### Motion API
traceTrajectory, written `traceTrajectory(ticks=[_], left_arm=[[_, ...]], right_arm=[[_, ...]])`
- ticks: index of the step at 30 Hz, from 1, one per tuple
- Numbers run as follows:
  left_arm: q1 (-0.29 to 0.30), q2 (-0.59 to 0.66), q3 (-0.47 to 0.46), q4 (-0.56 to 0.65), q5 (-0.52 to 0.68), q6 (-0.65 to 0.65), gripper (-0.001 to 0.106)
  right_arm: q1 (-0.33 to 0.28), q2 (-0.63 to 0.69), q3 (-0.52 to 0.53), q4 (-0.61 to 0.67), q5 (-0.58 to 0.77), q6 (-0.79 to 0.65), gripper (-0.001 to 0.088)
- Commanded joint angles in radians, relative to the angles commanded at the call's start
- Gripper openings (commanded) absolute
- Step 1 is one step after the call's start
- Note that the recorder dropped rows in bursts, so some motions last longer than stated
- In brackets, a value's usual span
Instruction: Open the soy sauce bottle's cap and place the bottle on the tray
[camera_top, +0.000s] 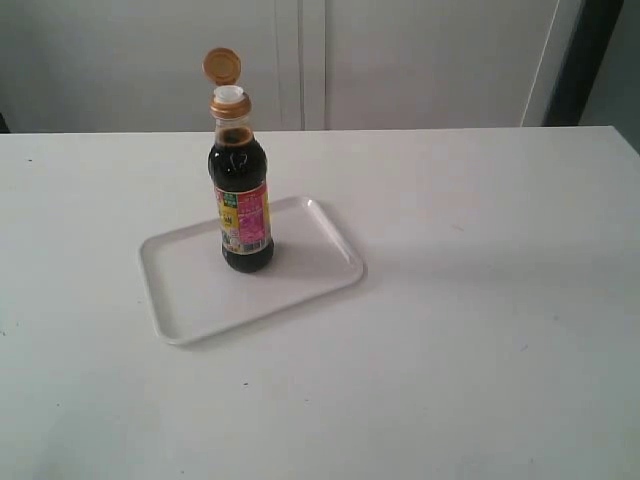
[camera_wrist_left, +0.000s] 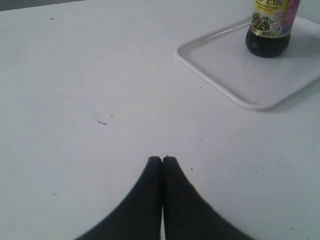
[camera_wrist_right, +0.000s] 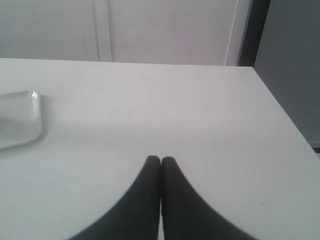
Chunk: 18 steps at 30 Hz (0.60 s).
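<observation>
The soy sauce bottle (camera_top: 243, 200) stands upright on the white tray (camera_top: 190, 300), dark liquid inside, pink and yellow label facing front. Its amber cap (camera_top: 222, 66) is flipped up on its hinge, baring the white spout (camera_top: 230, 95). In the left wrist view the bottle's base (camera_wrist_left: 268, 30) and the tray (camera_wrist_left: 240, 75) lie well beyond my left gripper (camera_wrist_left: 162, 159), which is shut with nothing in it over bare table. My right gripper (camera_wrist_right: 160, 160) is also shut on nothing, with a corner of the tray (camera_wrist_right: 20, 117) off to one side. Neither gripper shows in the exterior view.
A white table (camera_top: 480, 330) carries everything; its far edge meets a pale wall (camera_top: 400, 60). In the right wrist view the table's side edge (camera_wrist_right: 285, 120) drops off beside a dark vertical strip (camera_wrist_right: 252, 30).
</observation>
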Motion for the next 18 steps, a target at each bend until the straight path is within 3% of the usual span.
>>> traceTrajectory(ticks=[18], left_arm=[[0.000,0.000,0.000,0.000,0.000,0.000,0.000]], right_arm=[[0.000,0.000,0.066,0.000,-0.020,0.000,0.0000]])
